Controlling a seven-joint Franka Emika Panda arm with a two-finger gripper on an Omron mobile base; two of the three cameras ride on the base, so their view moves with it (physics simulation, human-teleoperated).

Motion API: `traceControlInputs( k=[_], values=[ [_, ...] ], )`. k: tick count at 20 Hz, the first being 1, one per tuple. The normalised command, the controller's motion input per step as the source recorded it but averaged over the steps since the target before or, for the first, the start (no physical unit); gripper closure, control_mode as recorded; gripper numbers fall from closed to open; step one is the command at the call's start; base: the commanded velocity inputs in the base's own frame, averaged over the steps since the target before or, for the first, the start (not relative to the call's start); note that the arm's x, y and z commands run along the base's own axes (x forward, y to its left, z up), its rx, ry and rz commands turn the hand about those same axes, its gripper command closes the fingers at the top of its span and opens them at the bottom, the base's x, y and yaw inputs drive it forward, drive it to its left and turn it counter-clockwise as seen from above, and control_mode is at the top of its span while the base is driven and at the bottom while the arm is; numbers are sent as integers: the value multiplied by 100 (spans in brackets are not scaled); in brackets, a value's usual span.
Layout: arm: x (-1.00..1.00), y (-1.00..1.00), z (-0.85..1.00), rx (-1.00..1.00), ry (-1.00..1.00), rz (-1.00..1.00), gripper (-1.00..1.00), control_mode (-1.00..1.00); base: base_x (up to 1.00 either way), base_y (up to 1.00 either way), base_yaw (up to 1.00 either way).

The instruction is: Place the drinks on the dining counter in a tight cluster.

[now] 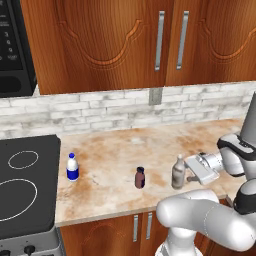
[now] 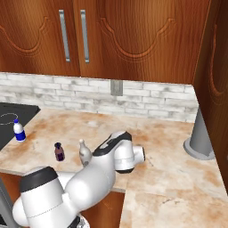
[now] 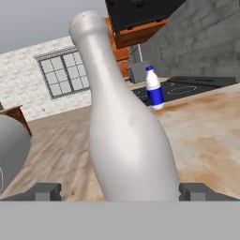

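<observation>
Three drinks stand on a marbled worktop [image 1: 115,145] with a brick back wall. The clear bottle with blue label [image 1: 73,167] [image 2: 18,130] [image 3: 153,89] is nearest the stove. The short dark-brown bottle [image 1: 140,177] [image 2: 59,152] stands in the middle. The taller grey-beige bottle [image 1: 178,172] [image 2: 83,153] [image 3: 126,140] stands upright between the fingers of my gripper [image 1: 189,171] [image 3: 121,191], which is open, with a fingertip [image 3: 47,191] wide of the bottle on each side. The dining counter is out of view.
A black cooktop [image 1: 25,185] lies left of the bottles. The worktop's front edge runs just in front of the drinks. A grey cone-shaped base [image 2: 200,133] stands at the right, by a tall wooden cabinet. Wall cabinets [image 1: 130,40] and a microwave [image 1: 15,45] hang above.
</observation>
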Motion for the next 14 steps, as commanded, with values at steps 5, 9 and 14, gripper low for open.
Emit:
traceControlInputs(
  k=[5,9,14],
  values=[
    [10,5,0,0,0,-1,-100,-100,0,0,0],
    [27,0,0,0,0,-8,-100,-100,0,0,0],
    [7,-1,0,0,0,-4,-100,-100,0,0,0]
  ],
)
